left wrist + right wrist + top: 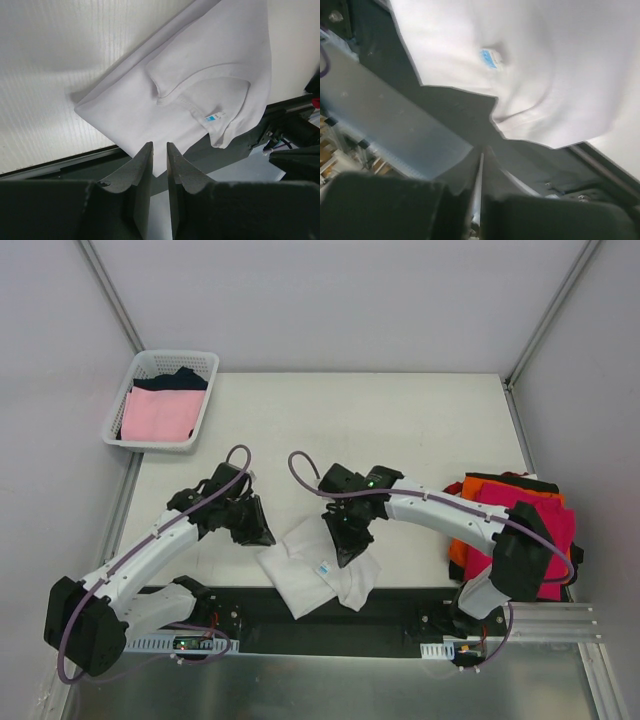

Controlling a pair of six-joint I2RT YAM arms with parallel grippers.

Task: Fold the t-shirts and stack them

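Observation:
A folded white t-shirt (318,578) lies at the table's near edge, its collar and blue tag (325,567) facing up and one corner hanging over the dark front rail. My left gripper (264,537) hovers just off its left edge. In the left wrist view this gripper (160,145) is narrowly open and holds nothing, with the white t-shirt (165,100) ahead of it. My right gripper (347,554) is over the shirt near the tag. The right wrist view shows it (482,151) shut and empty above the white t-shirt (545,65).
A stack of orange, magenta-red and black shirts (520,520) sits at the table's right edge. A white lattice basket (113,423) at the back left holds a pale pink shirt (157,414) and a dark one (178,379). The dark rail (390,605) runs along the front.

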